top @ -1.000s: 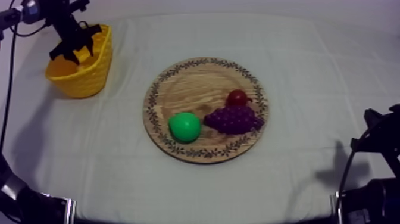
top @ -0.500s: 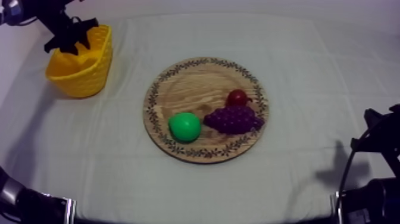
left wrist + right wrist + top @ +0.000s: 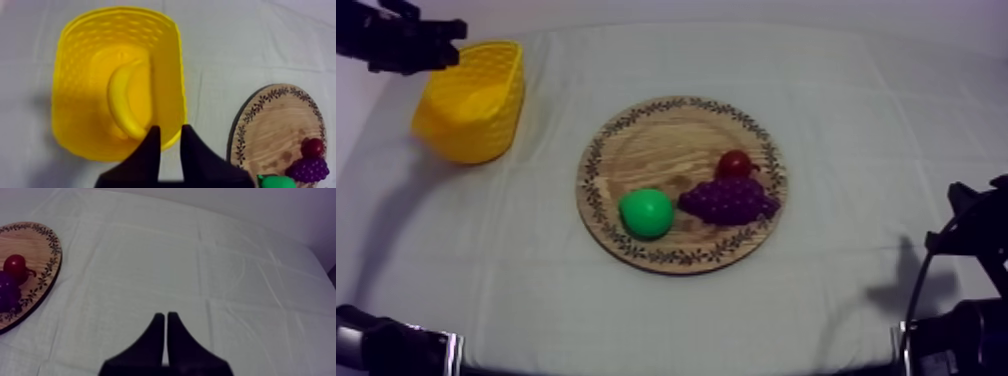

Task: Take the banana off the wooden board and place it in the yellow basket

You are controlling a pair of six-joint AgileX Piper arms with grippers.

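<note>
One banana (image 3: 125, 102) lies curved inside yellow basket (image 3: 75, 55), at far left; task's goal looks met. My left gripper (image 3: 170, 129) hangs over basket's rim, fingers nearly closed w/ nothing betw. them. Best move, I judge: rise straight up, clear of rim, then retreat. Right gripper (image 3: 165, 316), fingers pressed together, rests over cloth (image 3: 200, 263) right of wooden board (image 3: 35, 243).

One yellow basket (image 3: 486, 140), one banana (image 3: 122, 102), one wooden board (image 3: 656, 150), one pear (image 3: 646, 213), one bunch of grapes (image 3: 728, 200) and one small red fruit (image 3: 735, 164) are showing.
</note>
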